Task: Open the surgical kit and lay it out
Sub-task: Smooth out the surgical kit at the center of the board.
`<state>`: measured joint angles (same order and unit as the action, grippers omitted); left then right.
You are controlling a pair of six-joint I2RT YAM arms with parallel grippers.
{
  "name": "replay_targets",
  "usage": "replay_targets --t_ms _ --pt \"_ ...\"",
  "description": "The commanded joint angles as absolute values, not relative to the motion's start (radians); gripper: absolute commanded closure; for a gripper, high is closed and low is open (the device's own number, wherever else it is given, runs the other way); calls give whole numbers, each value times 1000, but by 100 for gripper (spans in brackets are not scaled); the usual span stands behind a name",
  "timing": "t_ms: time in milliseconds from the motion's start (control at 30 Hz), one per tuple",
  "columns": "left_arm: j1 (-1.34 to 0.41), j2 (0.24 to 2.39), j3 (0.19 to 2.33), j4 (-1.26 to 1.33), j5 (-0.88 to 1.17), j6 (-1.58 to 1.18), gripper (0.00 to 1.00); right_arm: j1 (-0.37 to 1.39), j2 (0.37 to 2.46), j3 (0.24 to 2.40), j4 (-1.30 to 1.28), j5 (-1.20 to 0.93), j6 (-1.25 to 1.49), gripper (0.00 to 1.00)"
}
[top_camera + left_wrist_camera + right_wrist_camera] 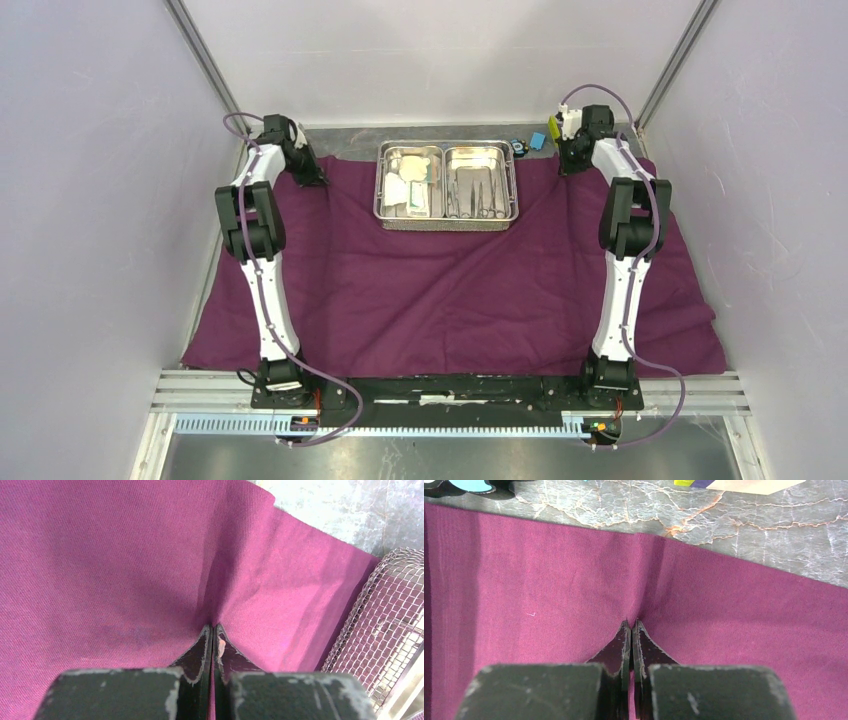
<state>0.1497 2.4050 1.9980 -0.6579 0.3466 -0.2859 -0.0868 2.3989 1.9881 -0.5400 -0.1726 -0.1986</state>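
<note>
The plum-purple cloth (450, 290) lies spread over the table. On its far middle stands the steel tray (380, 185). Gauze pads (415, 165) and a white packet (397, 190) lie in its left compartment, slim steel instruments (478, 190) in its right one. My left gripper (310, 178) is down near the cloth's far edge, left of the tray, shut on a pinched fold of cloth (150, 580), its tips (213, 626) together. My right gripper (570, 165) is to the right of the tray, also shut on a pinch of cloth (749, 630), close to the cloth's far edge (631, 622).
The tray's mesh wall (390, 630) is close to the right of the left gripper. A small blue block (538, 140) and a yellow-green block (553, 127) lie on the bare table beyond the cloth, near the right gripper. White walls close in on both sides.
</note>
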Motion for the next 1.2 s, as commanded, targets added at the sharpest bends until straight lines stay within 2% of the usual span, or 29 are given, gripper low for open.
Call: replay_targets --t_ms 0,267,333,400,600,833,1033,1167 --pt "212 2441 2063 -627 211 -290 98 -133 2386 1966 -483 -47 -232 100" --pt "224 2416 2001 -618 233 -281 98 -170 2365 1922 -495 -72 -248 98" --pt "228 2398 1963 -604 241 -283 98 -172 2353 1905 -492 -72 -250 90" --pt "234 2385 1935 -592 249 -285 97 -172 2338 1887 -484 -72 -250 73" --pt "260 2369 1899 -591 244 -281 71 -190 2304 1860 -473 -53 -249 37" --pt "290 2363 1883 -592 240 -265 57 -228 2305 1875 -484 -75 -251 31" --pt "296 2317 1881 -585 276 -267 42 -230 2237 1830 -454 -192 -253 24" --pt "291 2239 1828 -520 318 -271 21 -219 2161 1769 -399 -259 -243 18"
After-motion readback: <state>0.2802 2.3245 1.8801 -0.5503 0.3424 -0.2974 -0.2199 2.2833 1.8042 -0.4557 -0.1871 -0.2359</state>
